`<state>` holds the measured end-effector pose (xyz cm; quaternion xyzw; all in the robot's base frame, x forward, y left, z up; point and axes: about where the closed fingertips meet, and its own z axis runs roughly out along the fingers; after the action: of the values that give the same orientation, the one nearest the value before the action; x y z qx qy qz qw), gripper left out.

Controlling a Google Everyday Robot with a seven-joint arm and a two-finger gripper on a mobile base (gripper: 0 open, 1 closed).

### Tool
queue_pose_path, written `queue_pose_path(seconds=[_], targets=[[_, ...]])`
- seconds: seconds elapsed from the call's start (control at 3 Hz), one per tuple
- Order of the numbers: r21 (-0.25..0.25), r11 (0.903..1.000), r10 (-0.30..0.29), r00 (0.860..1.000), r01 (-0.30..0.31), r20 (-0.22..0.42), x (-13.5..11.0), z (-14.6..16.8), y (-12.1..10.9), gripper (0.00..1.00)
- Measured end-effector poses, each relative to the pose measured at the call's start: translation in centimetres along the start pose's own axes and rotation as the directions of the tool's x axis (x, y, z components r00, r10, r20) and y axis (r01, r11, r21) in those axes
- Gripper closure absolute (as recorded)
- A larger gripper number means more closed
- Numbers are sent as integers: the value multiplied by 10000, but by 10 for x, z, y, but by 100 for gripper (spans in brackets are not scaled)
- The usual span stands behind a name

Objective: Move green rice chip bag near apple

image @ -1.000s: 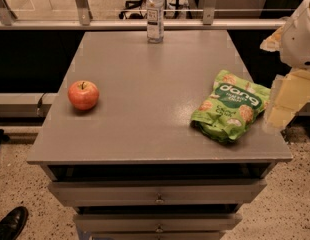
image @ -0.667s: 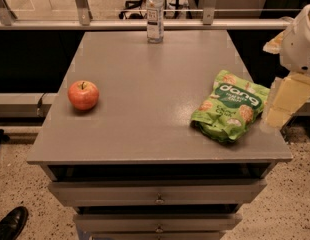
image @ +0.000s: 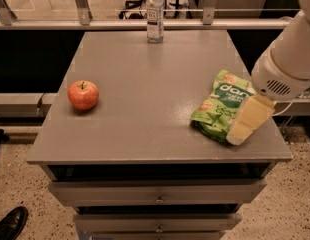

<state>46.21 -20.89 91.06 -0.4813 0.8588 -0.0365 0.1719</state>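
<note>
end effector shifted over green rice chip bag.

Green bag beside gripper, apple well apart

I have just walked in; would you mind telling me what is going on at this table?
A one-armed robot is working at a grey table with drawers. Its gripper is down at the table's right edge, overlapping the right side of the green rice chip bag, which lies flat there. Whether it has hold of the bag cannot be told. The apple sits on the left side, far from the bag, so the bag has not yet been brought near it. A water bottle stands at the far edge.
</note>
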Motion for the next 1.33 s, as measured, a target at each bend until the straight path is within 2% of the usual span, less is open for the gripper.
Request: queue_pose_path(seconds=[0.33,0.67,1.0,1.33], targets=[[-370,9975,606,9982,-606,-9,-5,17,19,0],[-274,9972,705,9973,-699,222,-17,43,28,0],[219,9978,612,9960,-627,647,-31,59,13,2],[687,9962,466,9934,-540,1050,-41,67,-3,33]])
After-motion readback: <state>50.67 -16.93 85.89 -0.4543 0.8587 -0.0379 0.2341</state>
